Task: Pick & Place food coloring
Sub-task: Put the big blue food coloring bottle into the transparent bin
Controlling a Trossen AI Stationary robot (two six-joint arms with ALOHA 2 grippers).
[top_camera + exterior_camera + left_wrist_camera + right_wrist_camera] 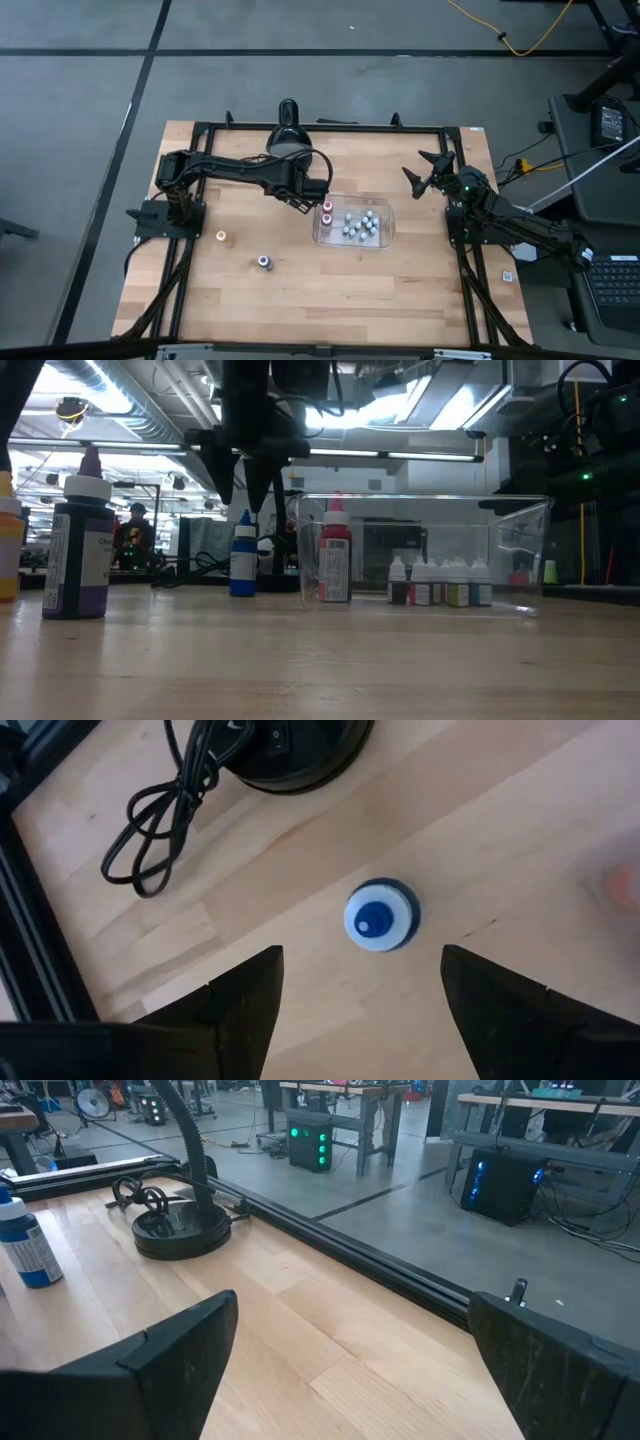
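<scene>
A blue-capped food coloring bottle (381, 916) stands upright on the wood, just left of the clear tray (385, 240). My left gripper (360, 960) hangs above it, pointing down and open, touching nothing. In the low view the blue bottle (243, 555) is below the left gripper (250, 485). The tray holds two red-topped bottles (327, 213) and several small pale ones (362, 226). An orange-topped bottle (221, 237) and a dark-topped one (264, 262) stand on the table's near left. My right gripper (422, 172) waits open at the far right.
The black dome lamp (288, 135) stands at the far edge, its base (300, 750) and looped cord (160, 810) just beyond the blue bottle. A black frame (320, 126) borders the table. Bare wood lies near of the tray.
</scene>
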